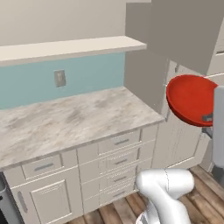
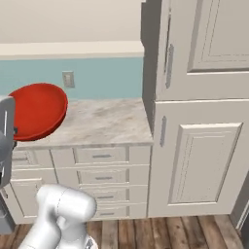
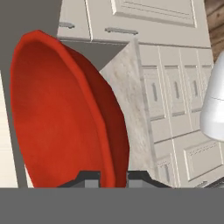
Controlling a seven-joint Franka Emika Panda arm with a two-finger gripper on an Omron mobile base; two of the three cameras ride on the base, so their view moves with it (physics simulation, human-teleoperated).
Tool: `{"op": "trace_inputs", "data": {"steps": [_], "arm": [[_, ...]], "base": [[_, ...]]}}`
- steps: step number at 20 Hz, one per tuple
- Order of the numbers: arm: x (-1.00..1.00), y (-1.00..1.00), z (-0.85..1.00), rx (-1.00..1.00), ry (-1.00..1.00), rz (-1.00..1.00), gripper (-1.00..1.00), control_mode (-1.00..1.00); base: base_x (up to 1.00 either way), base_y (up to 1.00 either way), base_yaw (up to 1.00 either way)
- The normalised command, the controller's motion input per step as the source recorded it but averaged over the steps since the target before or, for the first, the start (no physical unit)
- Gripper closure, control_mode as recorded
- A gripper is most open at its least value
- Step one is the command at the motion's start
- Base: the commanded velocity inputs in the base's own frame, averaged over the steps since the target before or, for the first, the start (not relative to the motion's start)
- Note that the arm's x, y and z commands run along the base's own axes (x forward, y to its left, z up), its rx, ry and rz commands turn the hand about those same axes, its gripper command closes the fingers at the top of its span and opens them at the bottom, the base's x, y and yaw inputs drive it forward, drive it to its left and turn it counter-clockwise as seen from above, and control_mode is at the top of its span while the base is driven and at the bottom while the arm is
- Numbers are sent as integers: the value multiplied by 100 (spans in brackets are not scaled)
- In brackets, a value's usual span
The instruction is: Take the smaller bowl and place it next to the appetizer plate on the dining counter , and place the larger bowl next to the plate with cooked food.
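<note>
Red bowl: the smaller bowl (image 3: 65,109) hung in the air, carried somewhat tilted, its hollow turned mostly skyward, and the grip was on the rim alone.
Claw: the gripper (image 3: 113,178) was pinched narrow on the bowl's lower rim, one finger tip on the inner face and one on the outer, so the wall sat clamped between them; in the left base view the same pinch showed at the gripper (image 1: 209,118), right of the bowl's centre.
Carry height: the bowl rode above the level of the worktop and off its edge, touching nothing, a sensible height for travelling clear of drawers and corners.
White arm: the elbow (image 1: 166,186) was folded low in front of the drawers (image 1: 118,159), keeping the load close to the base.
Marbled counter: the counter (image 1: 74,118) behind it was the cabinet-fronted one, not the dining counter.
Tall cabinet: the pale cabinet (image 2: 199,112) stood at the counter's end.
Far wall: a blue backsplash (image 1: 87,74) with an outlet (image 1: 60,78) sat under a shelf (image 1: 70,47).
Stage, by judgement: pickup done, transport under way; the drop beside the appetizer plate was yet to come.
</note>
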Motion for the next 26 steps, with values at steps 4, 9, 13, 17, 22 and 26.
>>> {"op": "trace_inputs", "data": {"steps": [4, 9, 13, 17, 22, 26], "arm": [[0, 0, 0, 0, 0, 0, 100, 100], [0, 0, 0, 0, 0, 0, 100, 100], [0, 0, 0, 0, 0, 0, 100, 100], [0, 0, 0, 0, 0, 0, 100, 100], [0, 0, 0, 0, 0, 0, 100, 100], [0, 0, 0, 0, 0, 0, 100, 100]], "base": [[-100, -76, 4], [-100, -72, 11], [-100, -47, 15], [-100, -16, 20], [-100, -21, 27], [-100, -22, 35]]}}
